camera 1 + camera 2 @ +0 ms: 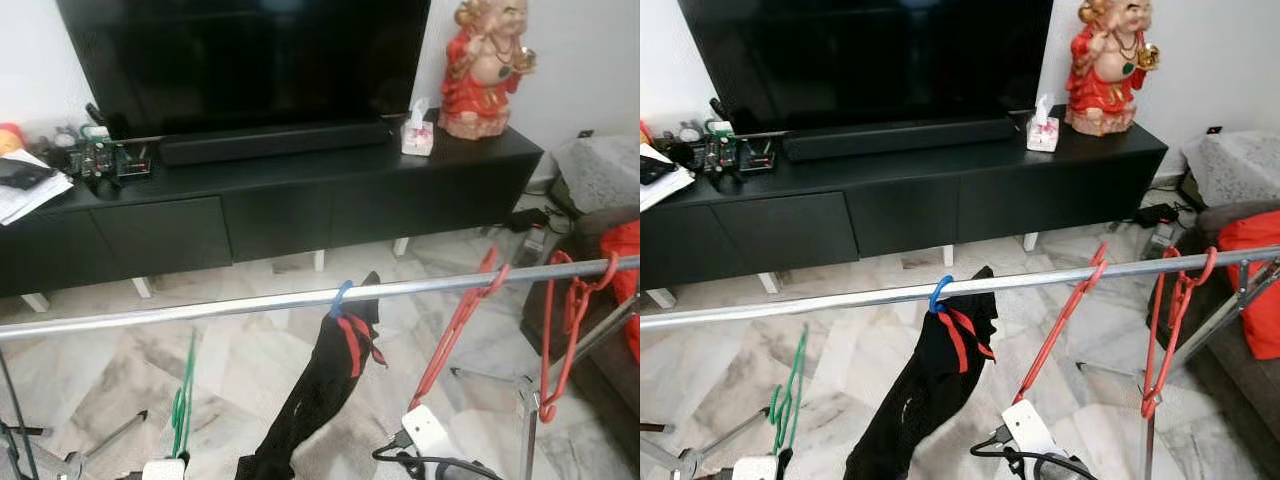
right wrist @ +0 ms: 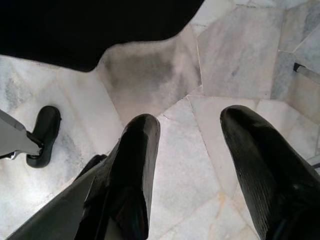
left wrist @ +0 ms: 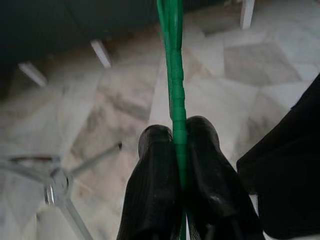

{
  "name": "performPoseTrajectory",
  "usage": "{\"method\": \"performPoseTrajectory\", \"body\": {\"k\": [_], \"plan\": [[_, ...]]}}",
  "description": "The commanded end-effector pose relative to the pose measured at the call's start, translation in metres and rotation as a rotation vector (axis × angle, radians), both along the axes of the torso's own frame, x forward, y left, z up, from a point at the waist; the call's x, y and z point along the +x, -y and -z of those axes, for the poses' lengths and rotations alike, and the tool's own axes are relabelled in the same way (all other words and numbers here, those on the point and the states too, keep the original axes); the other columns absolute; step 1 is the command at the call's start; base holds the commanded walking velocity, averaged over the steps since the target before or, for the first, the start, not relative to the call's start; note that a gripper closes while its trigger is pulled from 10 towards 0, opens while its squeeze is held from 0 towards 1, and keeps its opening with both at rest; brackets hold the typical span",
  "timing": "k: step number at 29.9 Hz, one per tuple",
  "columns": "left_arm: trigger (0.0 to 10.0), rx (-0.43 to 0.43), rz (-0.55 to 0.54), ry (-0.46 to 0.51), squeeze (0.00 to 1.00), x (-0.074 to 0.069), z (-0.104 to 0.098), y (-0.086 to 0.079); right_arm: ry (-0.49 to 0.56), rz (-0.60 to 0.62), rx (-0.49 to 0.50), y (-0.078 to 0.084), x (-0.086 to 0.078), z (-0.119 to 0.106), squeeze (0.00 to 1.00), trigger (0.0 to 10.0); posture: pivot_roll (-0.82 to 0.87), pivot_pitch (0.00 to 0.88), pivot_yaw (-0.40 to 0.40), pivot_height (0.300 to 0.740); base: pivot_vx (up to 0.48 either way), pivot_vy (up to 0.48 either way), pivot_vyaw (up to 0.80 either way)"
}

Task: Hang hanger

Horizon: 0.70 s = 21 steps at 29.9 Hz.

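Fingers (image 3: pixel 155 190) of the left gripper (image 3: pixel 179 131) pinched the green hanger (image 1: pixel 183 405) at the lower left of the frame, below the silver rail (image 1: pixel 250 304), while the right gripper (image 2: pixel 192 122) stood with fingers wide apart over the marble floor (image 2: pixel 240 50).

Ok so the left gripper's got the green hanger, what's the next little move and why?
Probably raise the left gripper toward the bare stretch of rail above it. Its fingers are shut on the green hanger, which sits below the rail, so the hook must clear the bar first. The right gripper is open and empty.
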<state>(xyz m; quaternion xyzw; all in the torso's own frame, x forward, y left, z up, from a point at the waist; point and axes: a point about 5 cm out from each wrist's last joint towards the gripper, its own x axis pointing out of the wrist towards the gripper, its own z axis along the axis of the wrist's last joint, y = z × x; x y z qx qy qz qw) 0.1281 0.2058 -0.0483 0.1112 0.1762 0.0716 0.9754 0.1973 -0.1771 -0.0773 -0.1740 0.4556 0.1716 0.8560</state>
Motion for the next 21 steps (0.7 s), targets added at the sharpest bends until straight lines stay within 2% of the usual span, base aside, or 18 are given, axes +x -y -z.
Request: {"method": "performPoseTrajectory", "body": {"k": [1,5,8,13,17,20,21], "plan": [[10.0,0.018,0.035,0.017,0.0,-0.001,-0.003,0.004,-0.004,-0.005,0.0,-0.001,0.001,0.0,0.0,10.0,-0.1,0.0,-0.011,0.74,0.0,0.0,0.0],[10.0,0.031,0.033,0.066,0.0,-0.003,-0.01,0.008,-0.002,-0.003,0.001,-0.001,0.001,0.0,0.0,10.0,-0.1,0.0,-0.012,0.74,0.0,0.0,0.0],[10.0,0.049,0.052,0.089,0.0,-0.012,-0.019,0.012,-0.002,-0.005,-0.001,0.0,0.0,0.0,0.0,10.0,-0.1,0.0,-0.014,0.74,0.0,0.0,0.0],[10.0,0.08,0.051,0.123,0.0,-0.017,-0.033,0.01,-0.001,-0.004,-0.003,0.001,0.0,0.0,0.0,10.0,-0.09,0.0,-0.017,0.74,0.0,0.0,0.0],[10.0,0.087,0.033,0.163,0.0,-0.01,-0.043,0.007,-0.001,-0.011,-0.005,0.001,0.001,-0.001,0.0,10.0,-0.08,0.0,-0.025,0.74,0.0,0.0,0.0],[10.0,0.09,0.013,0.155,0.0,-0.006,-0.045,0.004,0.0,-0.009,-0.004,0.001,0.002,-0.001,0.0,10.0,-0.08,0.0,-0.026,0.74,0.0,0.0,0.0],[10.0,0.079,-0.025,0.154,0.0,-0.005,-0.044,0.0,0.001,-0.01,-0.004,0.001,0.002,-0.001,0.0,10.0,-0.09,0.0,-0.028,0.74,0.0,0.0,0.0]]}}
